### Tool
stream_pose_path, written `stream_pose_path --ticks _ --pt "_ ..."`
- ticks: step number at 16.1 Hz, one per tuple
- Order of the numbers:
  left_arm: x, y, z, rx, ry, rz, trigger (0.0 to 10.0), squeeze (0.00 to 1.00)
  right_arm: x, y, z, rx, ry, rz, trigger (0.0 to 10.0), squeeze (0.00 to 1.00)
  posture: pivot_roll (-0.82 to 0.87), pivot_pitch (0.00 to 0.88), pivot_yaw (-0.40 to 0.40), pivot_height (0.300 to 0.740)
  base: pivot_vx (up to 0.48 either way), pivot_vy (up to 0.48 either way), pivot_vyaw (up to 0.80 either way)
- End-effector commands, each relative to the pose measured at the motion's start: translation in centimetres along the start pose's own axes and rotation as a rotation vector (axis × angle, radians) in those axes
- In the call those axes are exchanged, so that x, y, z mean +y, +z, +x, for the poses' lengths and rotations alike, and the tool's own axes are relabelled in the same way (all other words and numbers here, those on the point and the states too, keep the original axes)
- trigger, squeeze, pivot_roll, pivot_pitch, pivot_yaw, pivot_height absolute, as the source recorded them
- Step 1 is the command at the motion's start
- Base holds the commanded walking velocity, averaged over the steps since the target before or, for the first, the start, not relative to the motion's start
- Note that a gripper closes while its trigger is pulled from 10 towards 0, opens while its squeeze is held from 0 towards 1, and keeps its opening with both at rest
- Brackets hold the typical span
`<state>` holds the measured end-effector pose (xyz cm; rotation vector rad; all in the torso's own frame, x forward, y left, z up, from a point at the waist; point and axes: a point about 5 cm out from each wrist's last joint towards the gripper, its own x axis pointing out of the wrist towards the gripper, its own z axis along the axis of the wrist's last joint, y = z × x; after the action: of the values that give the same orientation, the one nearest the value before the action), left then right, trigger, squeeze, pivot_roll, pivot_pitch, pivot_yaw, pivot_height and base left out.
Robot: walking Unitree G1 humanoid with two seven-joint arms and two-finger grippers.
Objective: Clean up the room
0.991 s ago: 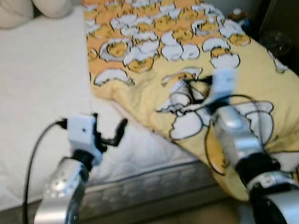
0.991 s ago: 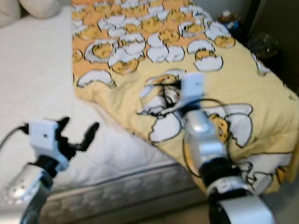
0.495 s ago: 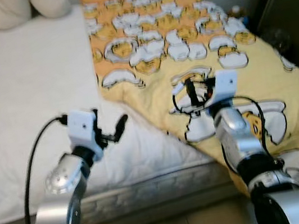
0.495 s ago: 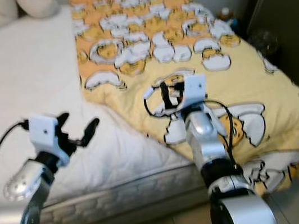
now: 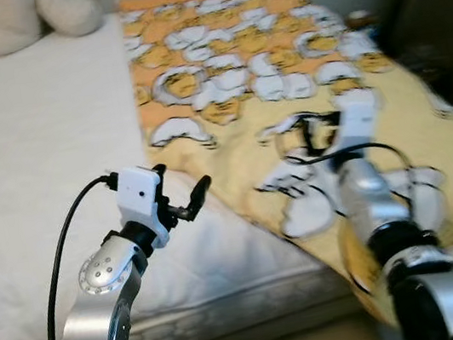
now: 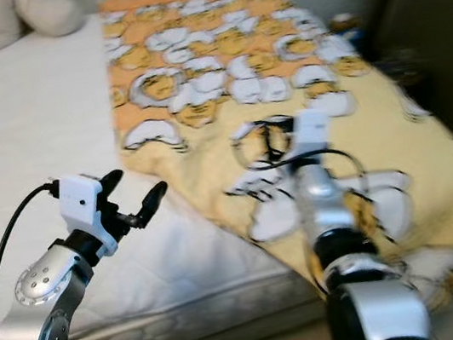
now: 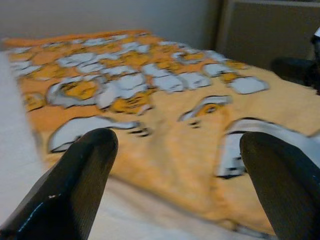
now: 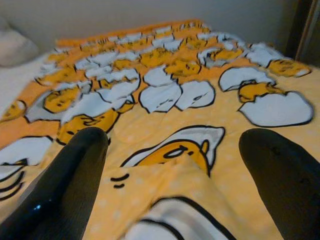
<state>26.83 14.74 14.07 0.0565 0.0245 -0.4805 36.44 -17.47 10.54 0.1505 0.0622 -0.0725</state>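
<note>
A yellow and orange blanket point(image 5: 279, 67) printed with white egg figures covers the right half of the bed and hangs over its near right corner. My left gripper point(image 5: 186, 195) is open, held above the white sheet point(image 5: 35, 157) just left of the blanket's folded edge. My right gripper point(image 5: 313, 126) is open over the blanket's lower middle, fingers apart with nothing between them. Both wrist views look across the blanket point(image 7: 150, 100) between spread black fingers point(image 8: 75, 170).
Two cream pillows point(image 5: 30, 16) lie at the head of the bed on the left. A dark cabinet point(image 5: 442, 6) stands to the right of the bed, with small items point(image 5: 358, 20) on the floor or a low stand beside it. The mattress edge point(image 5: 232, 316) runs along the front.
The camera has shifted and the picture is blurred. My left gripper has moved a little right, toward the blanket's edge. My right gripper stays above the blanket.
</note>
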Motion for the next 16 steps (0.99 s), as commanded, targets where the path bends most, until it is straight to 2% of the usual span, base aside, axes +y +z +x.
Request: stream_pose_path --ticks 1,3,7,10,12,13,15,16 --pt "0.4 -0.1 -0.7 0.021 0.011 0.006 10.0 0.0 1.0 0.7 0.7 0.009 0.015 0.018 10.0 0.0 0.16 0.003 -0.007 0.74 0.0 0.0 0.0" --pt "0.5 -0.2 -1.4 0.036 0.019 0.013 10.0 0.0 0.5 0.7 1.0 0.046 -0.02 0.035 10.0 0.0 0.19 0.022 0.0 0.74 0.0 0.0 0.0" --pt "1.3 0.1 -3.5 0.079 0.034 0.033 10.0 0.0 -0.3 -1.1 0.7 0.169 -0.093 0.104 10.0 0.0 0.24 0.067 0.022 0.74 0.0 0.0 0.0" --pt "1.8 0.5 -5.4 0.129 0.044 0.057 10.0 0.0 -0.5 -2.5 0.2 0.236 -0.122 0.084 10.0 0.0 0.3 0.115 0.056 0.74 0.0 0.0 0.0" --pt "1.9 0.6 -5.9 0.143 0.045 0.061 10.0 0.0 -0.7 -2.8 0.1 0.254 -0.132 0.076 10.0 0.0 0.31 0.13 0.065 0.74 0.0 0.0 0.0" --pt "1.9 0.8 -6.6 0.162 0.051 0.065 10.0 0.0 -1.2 -3.3 -0.2 0.283 -0.161 0.052 10.0 0.0 0.33 0.149 0.073 0.74 0.0 0.0 0.0" --pt "1.8 0.8 -7.2 0.179 0.057 0.061 10.0 0.0 -1.8 -3.9 -0.6 0.311 -0.188 0.041 10.0 0.0 0.34 0.165 0.076 0.74 0.0 0.0 0.0" --pt "1.8 0.8 -7.3 0.186 0.058 0.057 10.0 0.0 -1.9 -4.2 -0.7 0.327 -0.188 0.043 8.9 0.0 0.34 0.169 0.074 0.74 0.0 0.0 0.0"
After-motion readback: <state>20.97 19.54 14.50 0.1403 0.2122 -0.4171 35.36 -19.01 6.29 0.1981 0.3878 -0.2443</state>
